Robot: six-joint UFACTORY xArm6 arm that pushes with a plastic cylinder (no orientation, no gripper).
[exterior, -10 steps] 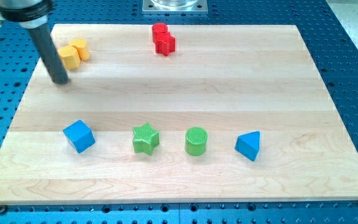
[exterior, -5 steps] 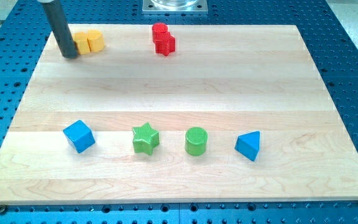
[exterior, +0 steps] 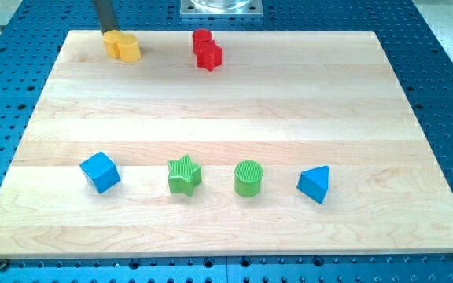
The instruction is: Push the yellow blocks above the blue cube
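Two yellow blocks (exterior: 123, 45) sit pressed together near the board's top edge, at the view's upper left. My tip (exterior: 107, 33) touches their upper left side, at the board's top edge. The blue cube (exterior: 100, 171) lies far below them at the view's lower left, slightly left of the yellow pair.
Two red blocks (exterior: 206, 49) sit together at the top middle. A green star (exterior: 184, 174), a green cylinder (exterior: 248, 178) and a blue triangular block (exterior: 314, 184) stand in a row to the right of the blue cube. The wooden board (exterior: 289, 102) lies on a blue perforated table.
My tip moved up and to the right along the yellow blocks' left side. The yellow pair slid right and up toward the board's top edge. Other blocks did not move.
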